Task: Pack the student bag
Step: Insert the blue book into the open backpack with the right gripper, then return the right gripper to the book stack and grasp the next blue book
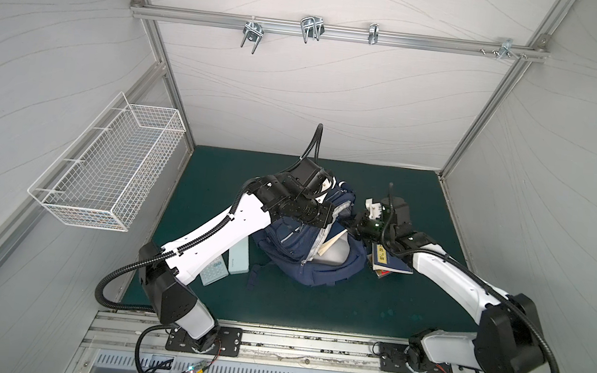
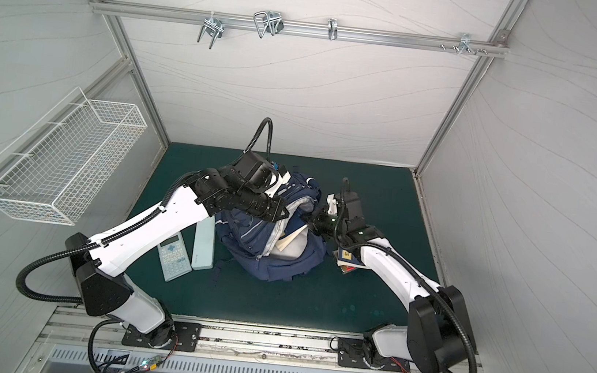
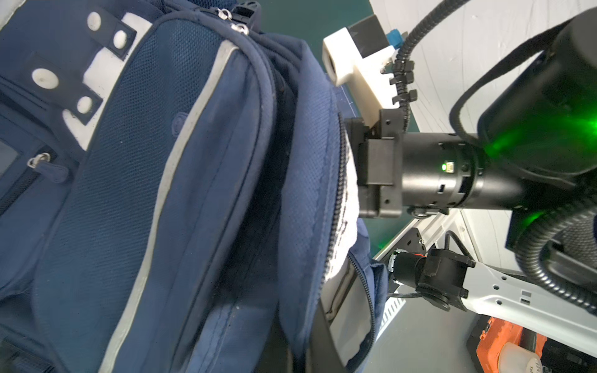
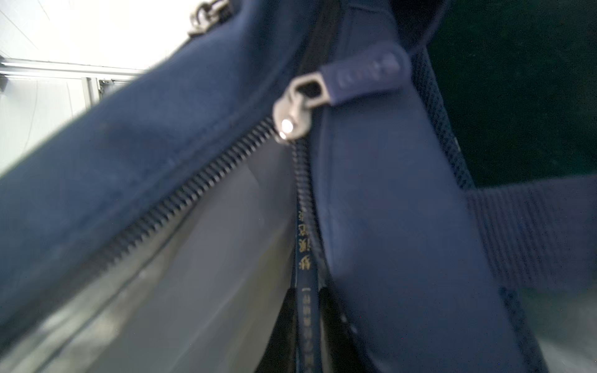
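Three pale grey panelled walls (image 1: 299, 99) in an aluminium frame close round the dark green matted surface (image 1: 313, 311). We see a silver rail (image 1: 420, 40) carrying metal hooks (image 1: 311, 30) across the back, and a white wire basket (image 1: 112, 166) on the left-hand wall.

Mid-surface lies the large navy blue fabric backpack (image 1: 314, 269). Its long axis runs front to back, with the rounded base toward the near edge and the top end raised toward the back wall. The pocketed front faces left and the main zip gapes rightward.

A pale blue calculator (image 2: 174, 257) and a mint rectangular case (image 2: 204, 245) lie near it on the left, and a small stack of books (image 1: 391, 267) just beside it on the right.

The left tool (image 1: 328, 217) is pressed together at the front flap's rim. The right tool (image 1: 354, 225) is closed on a thin navy book in the bag's opening. The left one pinches the flap's fabric, the right one the book.
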### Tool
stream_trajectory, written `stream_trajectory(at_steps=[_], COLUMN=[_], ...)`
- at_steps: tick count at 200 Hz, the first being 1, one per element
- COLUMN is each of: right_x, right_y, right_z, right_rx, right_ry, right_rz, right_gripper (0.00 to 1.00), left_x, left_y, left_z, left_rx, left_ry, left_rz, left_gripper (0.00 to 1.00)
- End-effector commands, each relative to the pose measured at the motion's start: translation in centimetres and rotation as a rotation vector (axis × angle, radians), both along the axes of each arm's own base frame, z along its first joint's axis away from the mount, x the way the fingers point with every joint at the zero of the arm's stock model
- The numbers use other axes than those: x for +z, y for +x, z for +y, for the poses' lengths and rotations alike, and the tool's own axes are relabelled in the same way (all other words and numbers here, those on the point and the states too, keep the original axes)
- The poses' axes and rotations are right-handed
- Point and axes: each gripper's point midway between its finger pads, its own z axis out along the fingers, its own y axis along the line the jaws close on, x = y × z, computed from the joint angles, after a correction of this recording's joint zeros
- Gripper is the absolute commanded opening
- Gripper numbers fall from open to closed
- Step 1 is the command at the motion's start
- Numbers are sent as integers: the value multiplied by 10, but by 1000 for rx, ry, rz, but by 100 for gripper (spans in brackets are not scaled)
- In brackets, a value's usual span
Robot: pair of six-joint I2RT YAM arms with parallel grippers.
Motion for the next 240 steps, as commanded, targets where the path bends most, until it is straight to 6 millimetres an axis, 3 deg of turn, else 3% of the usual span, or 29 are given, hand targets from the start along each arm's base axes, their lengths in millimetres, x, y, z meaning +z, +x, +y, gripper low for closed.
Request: stream_trajectory(at_steps=[1, 25, 58, 79, 99, 125, 145, 165, 202, 218, 240], right_x=[25, 2, -18, -14, -14, -17, -13, -14, -42, -58, -80], right_y=[18, 13, 6, 3, -6, -23, -38, -51, -76, -79, -78], right_z=[20, 30, 13, -5, -32, -74, -104, -141, -209, -226, -233], right_rx=[-23, 1, -30, -49, -67, -104, -135, -192, -362, -432, -486], right_ry=[53, -23, -116, -170, -260, -363, -379, -409, -433, -378, -248], right_rz=[-103, -90, -69, -72, -36, 1, -6, 9, 107, 145, 206], right_gripper=[0, 0, 45, 53, 61, 64, 74, 75, 81, 84, 84], left_x=[42, 34, 16, 0, -14, -29, -37, -42, -54, -60, -61], left_y=[2, 2, 3, 2, 0, -2, -4, -6, -12, -15, -17], left_z=[-17, -15, -8, -2, 3, 7, 9, 8, 7, 7, 7], left_rx=[-37, -28, -17, -10, -1, 7, 5, -1, -26, -38, -44], left_ry=[-137, -138, -88, -58, -32, -15, -4, -5, 1, 6, 4], left_rz=[-102, -97, -96, -95, -86, -73, -61, -48, -16, -4, 4], left_gripper=[0, 0, 0, 0, 0, 0, 0, 0, 0, 0, 0])
